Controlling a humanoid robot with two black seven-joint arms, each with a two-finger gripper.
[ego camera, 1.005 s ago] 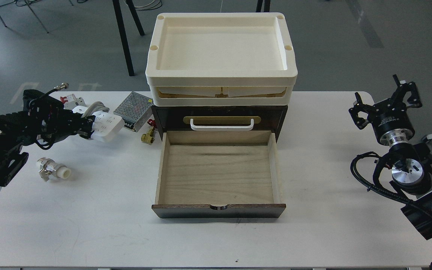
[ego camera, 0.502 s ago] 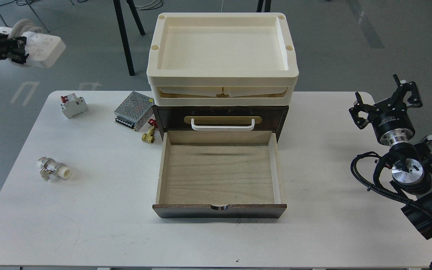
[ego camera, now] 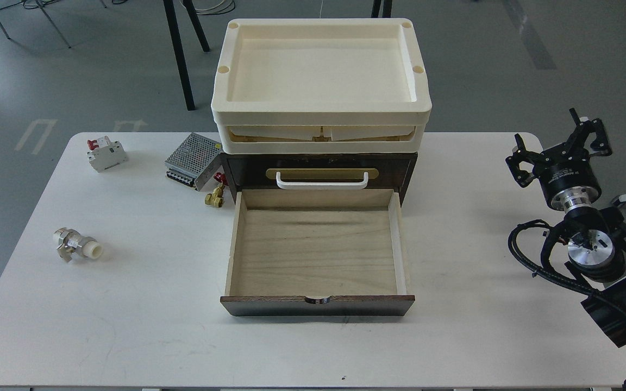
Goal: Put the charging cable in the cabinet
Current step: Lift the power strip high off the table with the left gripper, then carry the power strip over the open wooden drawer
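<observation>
The charging cable and left end effector are both out of view, the cabinet (ego camera: 318,168) drawer (ego camera: 317,251) lies open mid-desk, and the right end effector (ego camera: 560,149), fingers spread wide and empty, hovers well right.

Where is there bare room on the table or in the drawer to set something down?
The open drawer of the cabinet is bare. Free tabletop: along the front edge, and between drawer and right gripper. Crowded: the back left, with circuit breaker, power supply, brass valve; a fitting sits left.
</observation>
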